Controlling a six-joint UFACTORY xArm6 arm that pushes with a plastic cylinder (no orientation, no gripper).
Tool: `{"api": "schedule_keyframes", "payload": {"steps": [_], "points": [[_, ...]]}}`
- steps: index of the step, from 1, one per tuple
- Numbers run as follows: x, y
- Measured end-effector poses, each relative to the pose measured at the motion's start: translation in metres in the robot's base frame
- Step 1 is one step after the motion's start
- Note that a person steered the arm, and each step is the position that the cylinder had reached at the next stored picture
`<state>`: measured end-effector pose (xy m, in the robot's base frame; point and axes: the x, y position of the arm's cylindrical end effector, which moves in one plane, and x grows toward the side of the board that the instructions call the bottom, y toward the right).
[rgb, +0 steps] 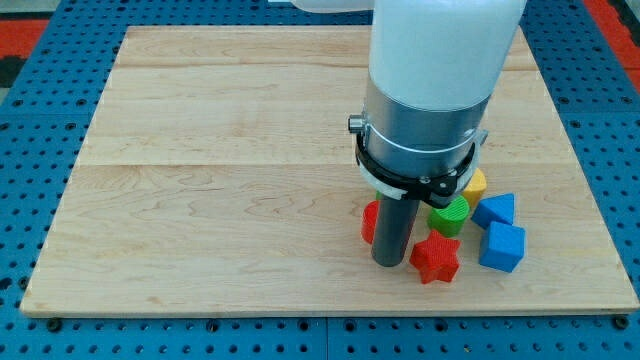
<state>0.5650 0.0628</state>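
Observation:
My tip (388, 262) rests on the wooden board (230, 160) at the view's lower right. It stands between a red block (369, 221), partly hidden behind the rod on its left, and a red star-shaped block (436, 259) on its right, close to both. Just beyond the star sits a green round block (449, 216). A yellow block (474, 185) peeks out from under the arm's body. A blue triangular block (495, 209) and a blue cube (501, 247) lie furthest right.
The arm's white and grey body (435, 90) covers the board's upper right part. A blue perforated table (30, 150) surrounds the board on all sides.

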Motion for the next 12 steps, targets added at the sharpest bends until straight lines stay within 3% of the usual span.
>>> {"api": "schedule_keyframes", "payload": {"steps": [2, 3, 4, 5, 6, 8, 9, 12], "points": [[0.005, -0.003], [0.053, 0.017], [0.053, 0.05], [0.054, 0.141], [0.041, 0.161], [-0.027, 0.155], [-0.039, 0.126], [-0.039, 0.141]]}}
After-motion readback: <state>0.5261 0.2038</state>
